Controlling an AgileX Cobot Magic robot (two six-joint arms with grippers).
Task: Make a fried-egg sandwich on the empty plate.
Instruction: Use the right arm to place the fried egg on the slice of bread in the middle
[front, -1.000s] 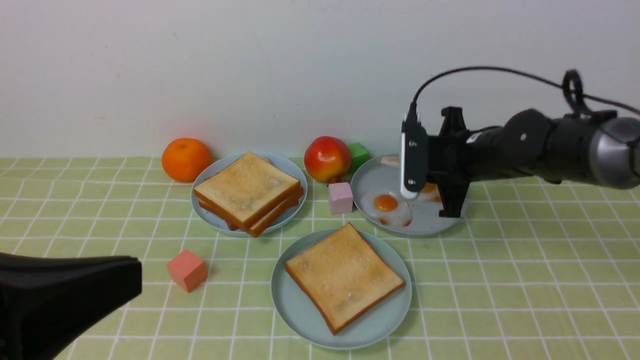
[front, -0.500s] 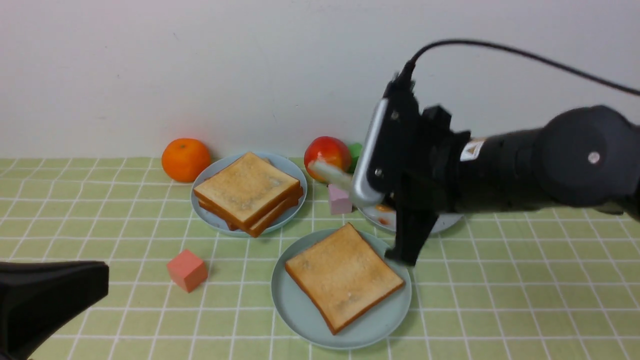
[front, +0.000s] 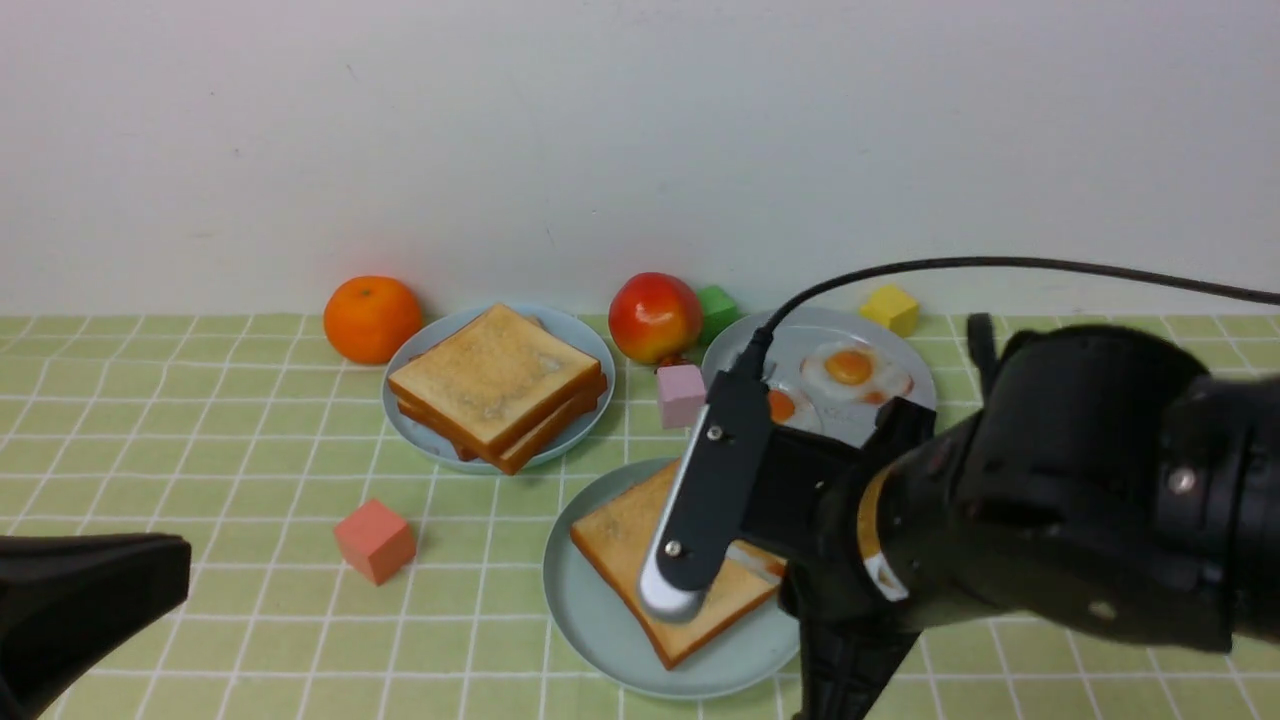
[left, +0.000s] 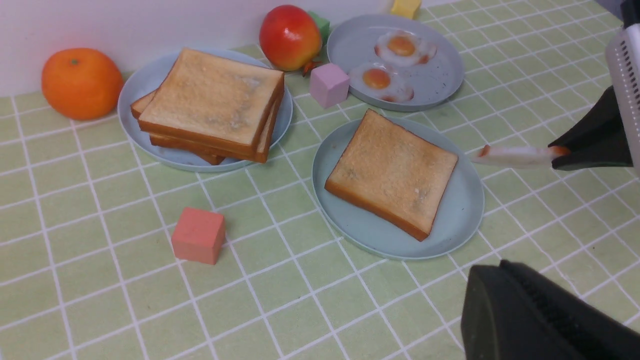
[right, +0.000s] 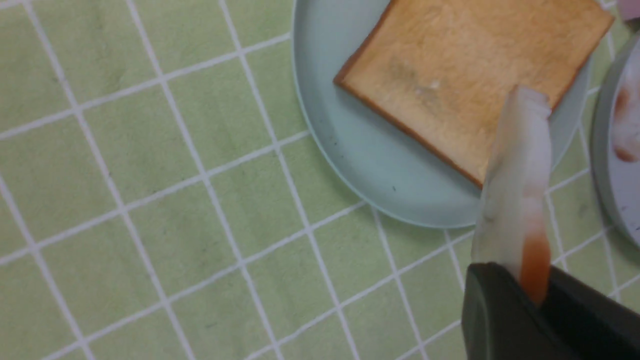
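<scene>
The pale teal plate stands front centre with one toast slice on it. My right gripper is shut on the fried egg and holds it low over the toast's right side. In the right wrist view the egg sticks out edge-on from the shut gripper, over the edge of the toast. In the left wrist view the egg hangs just right of the plate. My left gripper is shut and empty at the front left.
A grey speckled plate behind holds two smaller eggs. A light blue plate carries stacked toast. An orange, an apple, and pink, red, green and yellow cubes lie around.
My right gripper has lifted one egg off the grey plate and carried it forward over the toast on the teal plate. My left gripper has drawn back to the left.
</scene>
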